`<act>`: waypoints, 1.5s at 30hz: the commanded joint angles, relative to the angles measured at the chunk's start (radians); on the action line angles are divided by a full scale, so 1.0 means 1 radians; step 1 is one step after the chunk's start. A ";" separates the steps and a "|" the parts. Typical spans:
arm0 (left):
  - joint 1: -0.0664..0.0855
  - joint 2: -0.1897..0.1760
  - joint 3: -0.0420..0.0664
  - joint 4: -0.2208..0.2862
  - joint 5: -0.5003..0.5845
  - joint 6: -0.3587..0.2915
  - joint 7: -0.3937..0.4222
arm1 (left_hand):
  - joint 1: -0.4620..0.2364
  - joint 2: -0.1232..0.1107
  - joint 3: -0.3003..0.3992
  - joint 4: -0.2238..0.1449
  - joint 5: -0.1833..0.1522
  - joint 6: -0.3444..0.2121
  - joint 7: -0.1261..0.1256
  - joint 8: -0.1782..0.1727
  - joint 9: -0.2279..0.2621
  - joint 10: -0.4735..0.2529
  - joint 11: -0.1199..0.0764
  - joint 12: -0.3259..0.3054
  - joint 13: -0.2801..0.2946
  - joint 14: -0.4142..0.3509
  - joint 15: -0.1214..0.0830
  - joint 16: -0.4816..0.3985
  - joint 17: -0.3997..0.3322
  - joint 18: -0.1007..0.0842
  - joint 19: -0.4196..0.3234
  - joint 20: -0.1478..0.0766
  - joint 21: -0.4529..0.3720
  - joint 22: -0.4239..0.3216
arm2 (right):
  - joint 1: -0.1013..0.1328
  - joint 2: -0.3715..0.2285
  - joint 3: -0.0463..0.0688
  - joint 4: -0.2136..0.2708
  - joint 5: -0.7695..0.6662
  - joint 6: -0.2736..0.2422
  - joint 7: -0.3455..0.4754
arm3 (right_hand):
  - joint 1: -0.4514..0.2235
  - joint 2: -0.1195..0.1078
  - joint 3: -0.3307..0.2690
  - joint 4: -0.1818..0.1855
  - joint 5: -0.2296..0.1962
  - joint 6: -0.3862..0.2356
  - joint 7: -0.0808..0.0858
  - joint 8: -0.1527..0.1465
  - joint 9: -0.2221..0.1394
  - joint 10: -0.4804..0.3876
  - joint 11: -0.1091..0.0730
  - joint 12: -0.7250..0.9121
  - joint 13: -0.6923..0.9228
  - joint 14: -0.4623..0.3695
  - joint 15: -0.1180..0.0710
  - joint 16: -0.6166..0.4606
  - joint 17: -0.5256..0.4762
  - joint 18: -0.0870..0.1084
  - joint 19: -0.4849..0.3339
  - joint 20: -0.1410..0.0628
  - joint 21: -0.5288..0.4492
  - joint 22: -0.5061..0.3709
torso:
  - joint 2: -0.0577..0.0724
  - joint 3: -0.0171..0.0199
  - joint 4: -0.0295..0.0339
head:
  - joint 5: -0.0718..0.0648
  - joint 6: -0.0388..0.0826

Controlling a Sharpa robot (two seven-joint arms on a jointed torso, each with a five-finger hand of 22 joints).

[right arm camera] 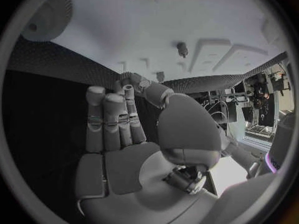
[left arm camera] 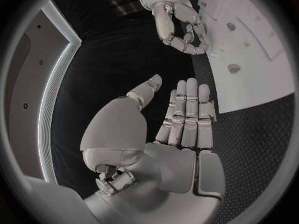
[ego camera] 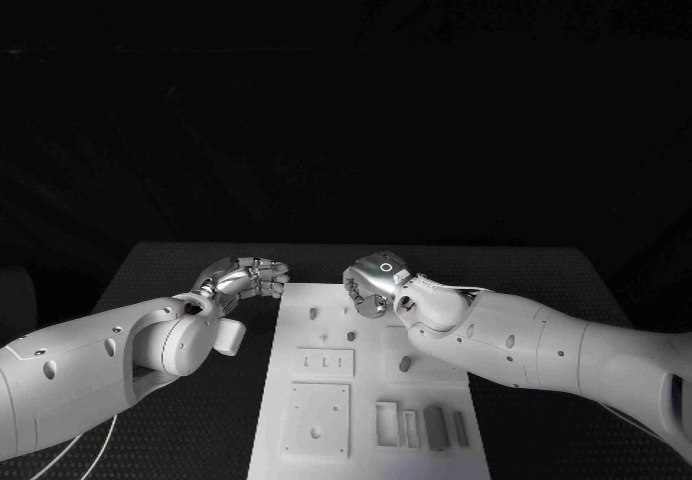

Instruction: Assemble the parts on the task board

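Note:
The white task board (ego camera: 325, 440) lies lengthwise in the middle of the table. Small grey parts stand on it: a peg (ego camera: 313, 313) near its far left, another (ego camera: 404, 365) midway, and several upright blocks (ego camera: 433, 428) in its near right corner. My left hand (ego camera: 248, 278) hovers just off the board's far left corner, fingers straight and palm bare (left arm camera: 181, 129). My right hand (ego camera: 375, 282) is down at the board's far edge, fingers curled and holding nothing (right arm camera: 118, 129). A peg (right arm camera: 182, 47) stands on the board (right arm camera: 156, 15) beyond its fingertips.
Black mesh table (ego camera: 173, 270) surrounds the board on both sides. Square plates (ego camera: 320, 418) with holes sit on the board's near left. The right hand (left arm camera: 177, 25) also appears in the left wrist view, next to the board (left arm camera: 255, 79).

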 commanded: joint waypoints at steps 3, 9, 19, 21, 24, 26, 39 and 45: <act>0.001 0.000 0.002 0.008 0.004 0.012 0.007 | -0.007 0.000 0.003 -0.001 -0.003 -0.006 0.001 -0.005 0.001 -0.003 0.000 -0.005 0.000 0.005 0.002 0.006 -0.002 0.009 0.001 0.001 0.005 0.020 | 0.001 0.013 0.000 -0.014 -0.025 -0.022 -0.020 | 0.000 -0.011 0.005 0.000 0.006 0.008 -0.001 0.003 0.001 0.082 -0.021 0.001 0.024 -0.014 -0.023 0.007 -0.001 0.064 0.014 -0.008 0.006 0.020 | 0.006 -0.0041 0.0073 | -0.002 0.004; 0.003 -0.002 0.003 0.014 0.004 0.011 0.006 | -0.007 0.000 0.004 -0.001 -0.003 -0.006 0.002 -0.005 0.001 -0.003 0.000 -0.005 0.000 0.005 0.002 0.006 -0.002 0.009 0.001 0.001 0.005 0.020 | 0.001 0.025 0.000 -0.028 -0.025 -0.018 -0.020 | -0.001 -0.012 0.007 0.001 0.006 0.009 -0.001 0.003 0.001 0.082 -0.021 0.001 0.025 -0.014 -0.023 0.007 -0.002 0.064 0.015 -0.007 0.006 0.020 | 0.011 -0.0058 0.0109 | -0.001 0.004; 0.004 0.000 0.003 0.015 0.004 0.010 0.005 | -0.008 -0.001 0.004 -0.002 -0.003 -0.006 0.002 -0.005 0.002 -0.003 0.000 -0.006 0.000 0.005 0.002 0.007 -0.002 0.010 0.001 0.001 0.006 0.020 | 0.002 0.030 0.000 -0.039 -0.029 -0.004 -0.022 | -0.001 -0.013 0.010 0.001 0.006 0.009 -0.001 0.003 0.001 0.082 -0.021 0.000 0.025 -0.014 -0.023 0.008 -0.003 0.064 0.015 -0.007 0.007 0.019 | 0.022 -0.0089 0.0161 | -0.005 0.009; 0.004 0.000 0.003 0.015 0.004 0.010 0.005 | -0.008 -0.001 0.004 -0.002 -0.003 -0.006 0.002 -0.005 0.002 -0.003 0.000 -0.006 0.000 0.005 0.002 0.007 -0.002 0.010 0.001 0.001 0.006 0.020 | 0.002 0.031 0.000 -0.040 -0.033 -0.003 -0.022 | -0.001 -0.013 0.010 0.001 0.006 0.009 -0.001 0.003 0.001 0.082 -0.021 0.000 0.025 -0.014 -0.023 0.008 -0.003 0.064 0.015 -0.007 0.007 0.019 | 0.024 -0.0095 0.0158 | -0.005 0.009; 0.005 0.000 0.003 0.016 0.004 0.010 0.005 | -0.008 -0.001 0.005 -0.002 -0.003 -0.006 0.002 -0.005 0.002 -0.003 0.000 -0.006 0.000 0.005 0.002 0.007 -0.002 0.010 0.001 0.001 0.006 0.020 | 0.002 0.032 0.000 -0.043 -0.035 0.001 -0.025 | -0.001 -0.014 0.011 0.001 0.006 0.009 -0.001 0.002 0.001 0.082 -0.021 0.000 0.025 -0.014 -0.023 0.008 -0.003 0.064 0.015 -0.007 0.007 0.019 | 0.027 -0.0096 0.0162 | -0.006 0.009; 0.005 0.001 0.003 0.014 0.004 0.010 0.005 | -0.008 -0.001 0.005 -0.002 -0.003 -0.006 0.002 -0.005 0.002 -0.003 0.000 -0.006 0.000 0.005 0.002 0.007 -0.002 0.010 0.001 0.001 0.006 0.020 | 0.002 0.031 0.000 -0.045 -0.036 0.004 -0.026 | -0.001 -0.014 0.011 0.001 0.006 0.009 -0.001 0.002 0.001 0.082 -0.021 -0.001 0.025 -0.014 -0.023 0.008 -0.003 0.064 0.015 -0.006 0.007 0.019 | 0.030 -0.0097 0.0159 | -0.006 0.007; 0.005 0.002 0.003 0.011 0.004 0.010 0.004 | -0.009 -0.002 0.005 -0.002 -0.003 -0.007 0.002 -0.006 0.002 -0.003 0.000 -0.007 0.000 0.005 0.002 0.007 -0.003 0.010 0.001 0.002 0.007 0.020 | 0.002 0.030 0.000 -0.042 -0.045 0.037 -0.029 | -0.002 -0.016 0.015 0.001 0.006 0.008 -0.001 0.002 0.000 0.081 -0.020 -0.002 0.026 -0.014 -0.023 0.008 -0.005 0.064 0.014 -0.005 0.008 0.019 | 0.034 -0.0169 0.0318 | -0.022 0.009; 0.005 0.000 0.003 0.011 0.004 0.011 0.003 | -0.010 -0.002 0.005 -0.002 -0.003 -0.007 0.002 -0.006 0.002 -0.003 0.000 -0.008 0.000 0.005 0.002 0.007 -0.003 0.010 0.001 0.002 0.007 0.020 | 0.002 0.019 0.000 -0.037 -0.051 0.043 -0.035 | -0.003 -0.016 0.016 0.001 0.006 0.008 -0.001 0.001 0.000 0.081 -0.020 -0.003 0.026 -0.015 -0.023 0.008 -0.005 0.064 0.013 -0.005 0.008 0.019 | 0.035 -0.0163 0.0306 | -0.020 0.009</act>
